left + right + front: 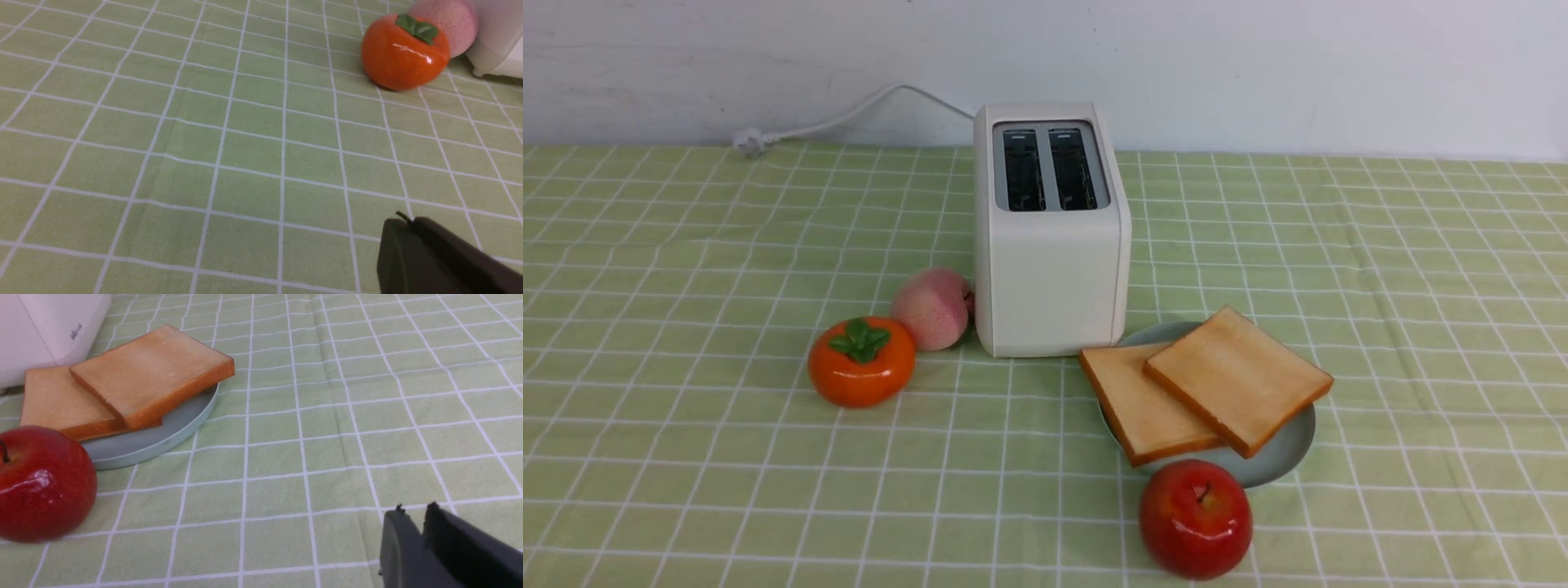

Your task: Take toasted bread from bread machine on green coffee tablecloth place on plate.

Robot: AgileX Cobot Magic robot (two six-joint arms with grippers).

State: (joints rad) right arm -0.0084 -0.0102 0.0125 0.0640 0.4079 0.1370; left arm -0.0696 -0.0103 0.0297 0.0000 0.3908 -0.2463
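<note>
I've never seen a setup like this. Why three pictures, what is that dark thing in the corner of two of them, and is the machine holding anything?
This is a robot with two arms. One picture looks forward from between them; the other two come from cameras on each wrist. The dark shapes are the left gripper and right gripper, seen from just behind. The left one is shut, the right one slightly open, and they hold nothing.

On the green checked tablecloth stands a white toaster with both slots empty. Two slices of toasted bread lie overlapping on a pale blue-green plate beside it. A red apple sits in front of the plate; an orange persimmon and a peach sit on the toaster's other side.
</note>
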